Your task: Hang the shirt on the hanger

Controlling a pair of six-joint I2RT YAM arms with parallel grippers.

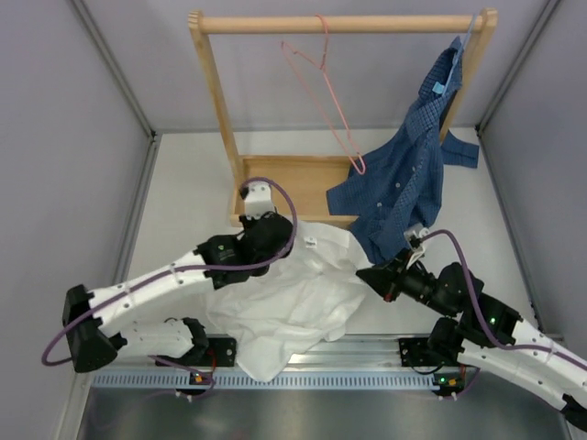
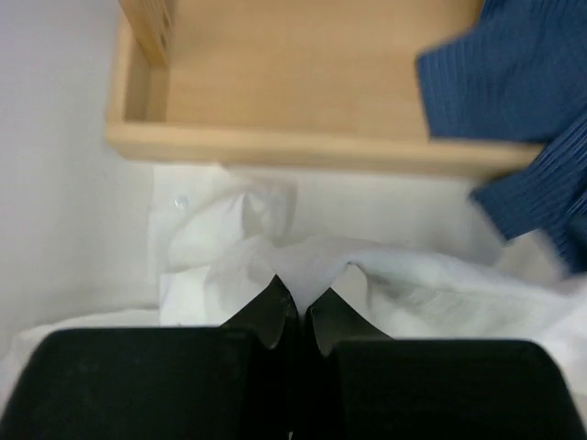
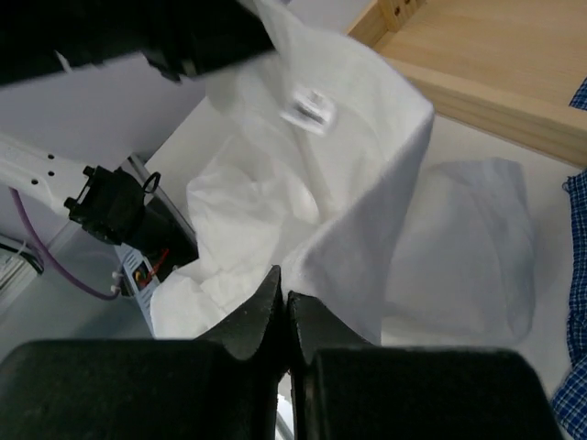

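The left arm (image 1: pixel 147 284) and right arm (image 1: pixel 525 352) are showing white link shells joined by black joint housings. A purple cable (image 1: pixel 292 225) is looping off the left arm, and a second purple cable (image 1: pixel 466 266) is running along the right. A green light (image 1: pixel 492 321) is glowing on the right arm. The left fingers (image 2: pixel 264 319) and right fingers (image 3: pixel 252 316) are presenting as matte black tapering wedges on blocky black bodies.

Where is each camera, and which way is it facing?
Top external: above and behind the robot, looking down on left arm, right arm, shirt, hanger, rack.
Left wrist: forward past the left gripper, shut on the shirt, toward the rack's base.
Right wrist: leftward past the right gripper, shut on the shirt.
Shared: all show the shirt.
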